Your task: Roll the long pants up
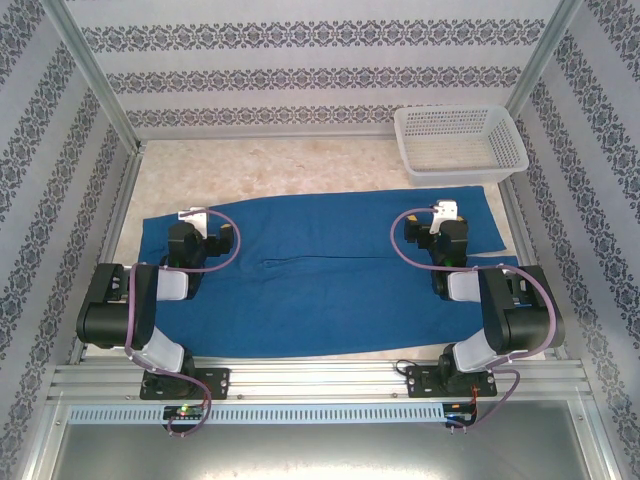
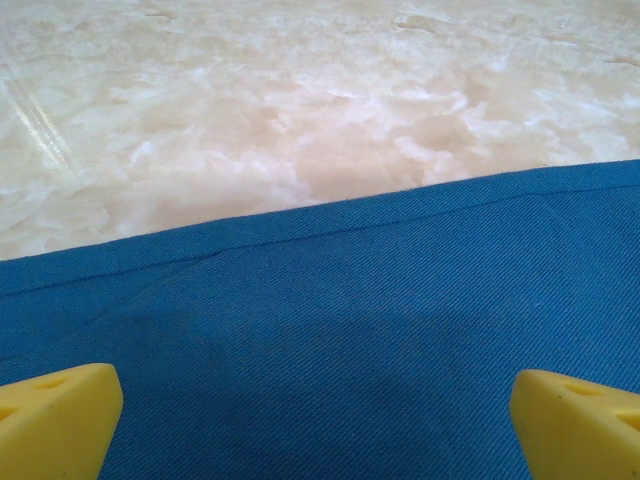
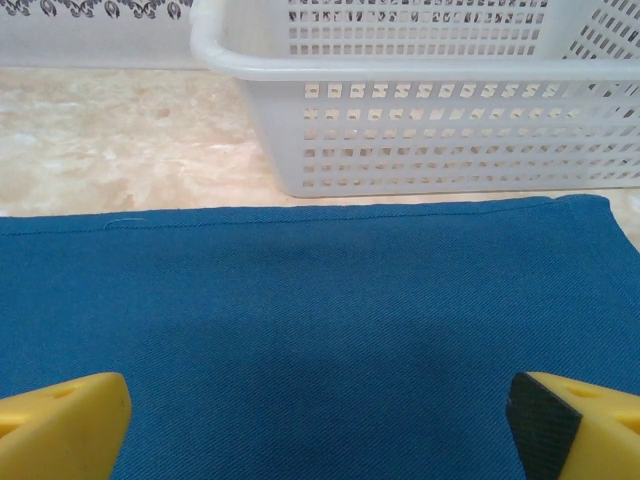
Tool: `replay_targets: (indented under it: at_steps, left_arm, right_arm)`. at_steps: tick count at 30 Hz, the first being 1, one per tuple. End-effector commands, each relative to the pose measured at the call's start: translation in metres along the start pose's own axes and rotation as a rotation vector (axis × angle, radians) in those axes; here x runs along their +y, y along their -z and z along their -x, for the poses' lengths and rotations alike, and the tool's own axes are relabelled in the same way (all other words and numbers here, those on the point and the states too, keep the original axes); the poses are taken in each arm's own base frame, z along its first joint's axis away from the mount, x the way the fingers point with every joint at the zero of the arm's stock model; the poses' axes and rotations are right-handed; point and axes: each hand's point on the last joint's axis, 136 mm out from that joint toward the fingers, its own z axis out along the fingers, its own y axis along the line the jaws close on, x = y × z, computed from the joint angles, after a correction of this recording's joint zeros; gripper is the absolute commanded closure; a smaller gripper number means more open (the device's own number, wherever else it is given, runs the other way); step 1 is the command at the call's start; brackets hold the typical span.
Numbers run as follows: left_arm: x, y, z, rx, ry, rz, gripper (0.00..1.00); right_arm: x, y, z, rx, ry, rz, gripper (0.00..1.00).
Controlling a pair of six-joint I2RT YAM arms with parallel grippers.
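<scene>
The long pants [image 1: 320,270] lie flat and spread across the table, deep blue, stretching from left to right. My left gripper [image 1: 193,218] hovers over their far left part, open; its yellow fingertips [image 2: 55,420] stand wide apart above the blue cloth [image 2: 350,340], near the far hem. My right gripper [image 1: 440,212] is over the far right part, open too, with yellow fingertips [image 3: 60,425] spread above the cloth [image 3: 320,320] just short of the hem. Nothing sits between either pair of fingers.
A white basket [image 1: 458,145] stands at the back right, close behind the pants' far edge, and its perforated wall [image 3: 450,130] is right ahead of the right gripper. Bare marble tabletop [image 2: 250,110] lies beyond the left hem. Patterned walls enclose the table.
</scene>
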Motion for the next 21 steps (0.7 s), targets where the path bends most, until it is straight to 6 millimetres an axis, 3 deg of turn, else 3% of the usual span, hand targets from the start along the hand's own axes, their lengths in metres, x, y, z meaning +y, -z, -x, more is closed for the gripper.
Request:
replay_targets:
  at_steps: [1, 12, 14, 16, 19, 21]
  left_arm:
    - [-0.003, -0.001, 0.011, -0.040, -0.018, -0.014, 0.00]
    - [-0.003, -0.001, 0.012, -0.042, -0.019, -0.013, 0.00]
    - [0.013, 0.002, 0.020, -0.043, 0.011, 0.089, 0.00]
    - [0.045, 0.010, 0.030, 0.055, 0.079, 0.287, 0.00]
    - [0.061, 0.023, 0.071, 0.100, 0.175, 0.392, 0.00]
    - [0.068, 0.031, 0.084, 0.179, 0.332, 0.387, 0.00]
  right_arm:
    - [-0.001, 0.001, 0.011, -0.038, -0.017, 0.006, 0.02]
    - [-0.004, 0.001, 0.015, -0.043, -0.019, -0.025, 0.02]
    - [-0.020, 0.009, 0.031, -0.039, -0.026, -0.153, 0.02]
    - [-0.034, 0.018, 0.050, 0.039, -0.048, -0.241, 0.02]
    - [-0.030, 0.031, 0.095, 0.032, -0.090, -0.211, 0.02]
    - [-0.021, 0.039, 0.115, 0.042, -0.126, -0.144, 0.02]
